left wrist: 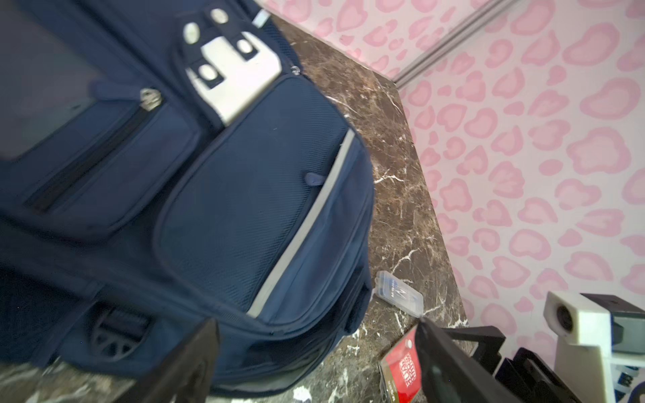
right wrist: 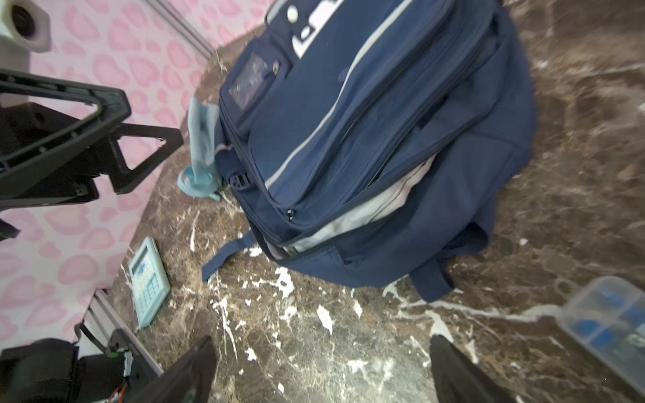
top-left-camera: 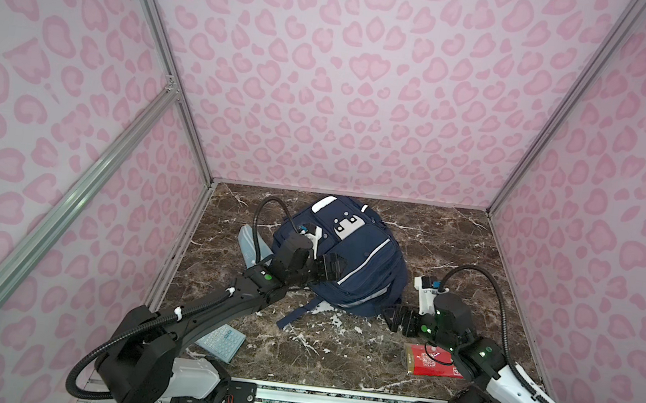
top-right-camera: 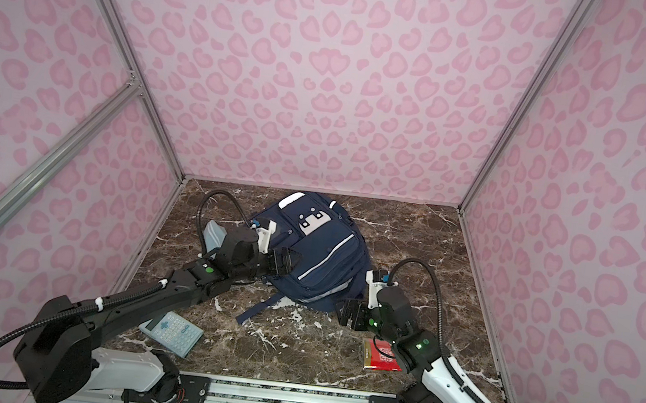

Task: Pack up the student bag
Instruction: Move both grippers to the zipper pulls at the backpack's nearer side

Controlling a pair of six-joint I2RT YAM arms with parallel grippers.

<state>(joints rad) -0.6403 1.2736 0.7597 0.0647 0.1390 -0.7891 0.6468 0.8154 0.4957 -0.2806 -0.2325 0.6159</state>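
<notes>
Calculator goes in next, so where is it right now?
In both top views the calculator lies at the table's front left corner, apart from the student bag.

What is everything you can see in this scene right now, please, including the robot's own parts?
student bag: one, navy blue with white stripes, lying mid-table toward the back.
zip pouch: one, light blue, against the bag on the left arm's side.
calculator: one, pale blue-green, front left, partly under the left arm.
red packet: one, red, front right, partly under the right arm.
clear case: one, transparent, beside the bag on the right arm's side.
table: one, brown marble.
walls: three, pink spotted print.
left gripper: one, black, open, over the bag.
right gripper: one, black, open, beside the bag's near edge.
</notes>
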